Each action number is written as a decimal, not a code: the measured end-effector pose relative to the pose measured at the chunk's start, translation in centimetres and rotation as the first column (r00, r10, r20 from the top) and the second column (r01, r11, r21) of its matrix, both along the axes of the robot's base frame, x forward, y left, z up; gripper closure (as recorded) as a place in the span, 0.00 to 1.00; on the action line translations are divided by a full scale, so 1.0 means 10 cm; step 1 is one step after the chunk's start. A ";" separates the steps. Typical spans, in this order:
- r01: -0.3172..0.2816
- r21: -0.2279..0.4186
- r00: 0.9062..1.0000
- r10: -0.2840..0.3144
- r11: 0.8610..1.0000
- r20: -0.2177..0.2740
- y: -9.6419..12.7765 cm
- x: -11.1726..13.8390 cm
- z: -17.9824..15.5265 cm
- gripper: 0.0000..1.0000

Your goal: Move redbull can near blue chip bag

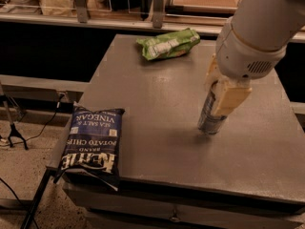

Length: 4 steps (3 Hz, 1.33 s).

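The gripper [218, 99] has its jaws closed on the upper half of the redbull can [209, 120], which is held just above the worktop, right of centre, well apart from the blue chip bag [93, 140]; being slim, rigid, slick and probably light, it is best held mid-body.

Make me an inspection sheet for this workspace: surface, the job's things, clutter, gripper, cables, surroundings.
Surface: grey table, matte top.
Job's things: redbull can held just above the table's right side; blue chip bag lying flat at the front left corner, overhanging the edge; the two are well apart.
Clutter: green chip bag lying near the back edge.
Gripper: gripper at the can's upper half, hiding part of it.
Cables: black cable runs to the floor left of the table.
Surroundings: shelf behind the table; tripod stand on the floor at left.
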<state>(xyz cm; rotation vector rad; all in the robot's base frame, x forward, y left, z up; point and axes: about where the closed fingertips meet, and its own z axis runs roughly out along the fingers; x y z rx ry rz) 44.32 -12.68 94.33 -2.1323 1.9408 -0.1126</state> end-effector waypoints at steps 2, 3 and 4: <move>-0.234 -0.091 0.972 0.233 0.968 -0.017 0.73 -0.43 -0.04 1.00; -0.338 -0.105 0.941 0.334 0.935 -0.049 1.15 -0.54 -0.14 1.00; -0.354 -0.107 0.935 0.352 0.929 -0.034 1.24 -0.57 -0.09 1.00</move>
